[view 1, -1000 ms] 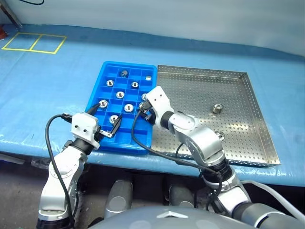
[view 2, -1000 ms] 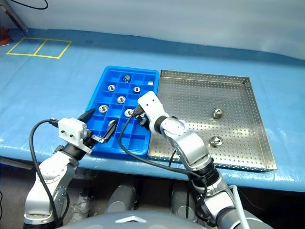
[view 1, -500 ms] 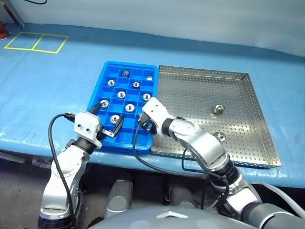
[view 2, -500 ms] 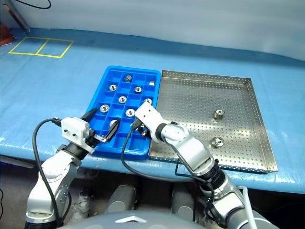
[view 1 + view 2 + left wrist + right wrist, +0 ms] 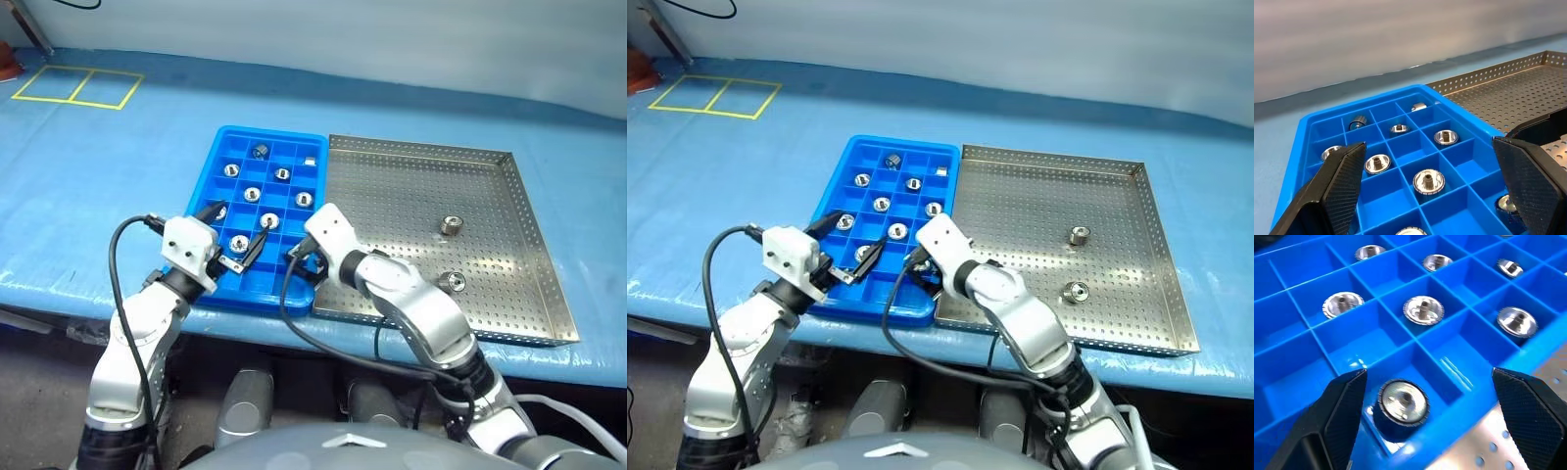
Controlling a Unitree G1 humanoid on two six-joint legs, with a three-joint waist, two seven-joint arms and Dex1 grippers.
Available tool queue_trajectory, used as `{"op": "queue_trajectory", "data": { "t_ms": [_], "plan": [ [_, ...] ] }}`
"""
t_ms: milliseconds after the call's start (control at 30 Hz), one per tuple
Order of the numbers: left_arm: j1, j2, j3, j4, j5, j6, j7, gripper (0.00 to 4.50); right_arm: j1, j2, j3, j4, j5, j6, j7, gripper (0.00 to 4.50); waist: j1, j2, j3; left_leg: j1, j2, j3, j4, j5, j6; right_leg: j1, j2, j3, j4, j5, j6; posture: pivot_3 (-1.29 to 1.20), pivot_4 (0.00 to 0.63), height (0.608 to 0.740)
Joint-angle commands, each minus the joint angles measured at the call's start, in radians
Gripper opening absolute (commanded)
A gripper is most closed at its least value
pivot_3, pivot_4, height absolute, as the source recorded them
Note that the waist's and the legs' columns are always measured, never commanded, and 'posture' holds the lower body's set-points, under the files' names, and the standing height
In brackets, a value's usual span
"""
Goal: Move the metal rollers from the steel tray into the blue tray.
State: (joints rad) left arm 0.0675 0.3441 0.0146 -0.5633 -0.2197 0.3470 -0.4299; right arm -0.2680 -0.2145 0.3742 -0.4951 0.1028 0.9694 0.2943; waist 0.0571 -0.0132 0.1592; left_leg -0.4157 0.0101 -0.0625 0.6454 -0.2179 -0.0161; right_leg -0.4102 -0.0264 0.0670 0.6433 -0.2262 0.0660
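The blue tray (image 5: 201, 181) holds several metal rollers (image 5: 252, 194) in its compartments. My right gripper (image 5: 1427, 374) hangs open over the tray's near right corner. A roller (image 5: 1402, 404) sits loose in the compartment below, between its fingers (image 5: 1337, 421) and apart from both. My left gripper (image 5: 235, 233) is open and empty, hovering over the tray's near left part, and its fingers (image 5: 1334, 191) stand wide. Two rollers (image 5: 450, 224) (image 5: 453, 281) lie on the steel tray (image 5: 392, 196), to the right of the blue tray.
A dark grey round piece (image 5: 260, 151) and a small whitish block (image 5: 308, 162) sit in the blue tray's far row. Yellow tape rectangles (image 5: 73, 86) mark the blue table cover at the far left. The table's front edge runs just below both trays.
My right gripper drew back toward the tray's near right corner and opened, leaving a roller in a compartment. My left gripper shifted slightly right over the tray, still open.
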Motion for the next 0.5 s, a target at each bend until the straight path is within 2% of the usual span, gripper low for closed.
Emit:
{"op": "queue_trajectory", "data": {
  "t_ms": [33, 300, 500],
  "plan": [
    [-0.089, 0.011, -0.016, 0.058, -0.036, -0.004, -0.051, 4.50, 0.062, -0.012, -0.114, -0.126, 0.012, -0.040, -0.024, 4.33, -0.012, 0.000, 0.000, -0.001, 0.000, 0.000, 0.000, 0.000, 0.000, 0.000, 0.000, 0.000, 0.001, 0.000, 0.000, 0.06, 0.150, 0.740],
    [-0.400, 0.019, -0.135, 0.320, -0.031, 0.038, -0.191, 4.50, 0.245, -0.034, -0.315, -0.328, 0.035, -0.028, -0.049, 4.33, -0.076, 0.001, 0.001, -0.002, 0.000, 0.000, -0.001, 0.000, 0.000, -0.001, 0.002, 0.001, 0.001, 0.001, 0.001, -0.04, 0.150, 0.740],
    [-0.627, -0.029, -0.253, 0.527, -0.032, 0.010, -0.362, 4.50, 0.377, -0.059, -0.362, -0.443, 0.048, -0.023, -0.053, 4.33, -0.111, 0.001, 0.001, -0.001, 0.000, 0.002, 0.000, 0.000, 0.000, 0.000, 0.002, 0.002, 0.001, 0.002, 0.003, -0.13, 0.150, 0.740]
  ]
}}
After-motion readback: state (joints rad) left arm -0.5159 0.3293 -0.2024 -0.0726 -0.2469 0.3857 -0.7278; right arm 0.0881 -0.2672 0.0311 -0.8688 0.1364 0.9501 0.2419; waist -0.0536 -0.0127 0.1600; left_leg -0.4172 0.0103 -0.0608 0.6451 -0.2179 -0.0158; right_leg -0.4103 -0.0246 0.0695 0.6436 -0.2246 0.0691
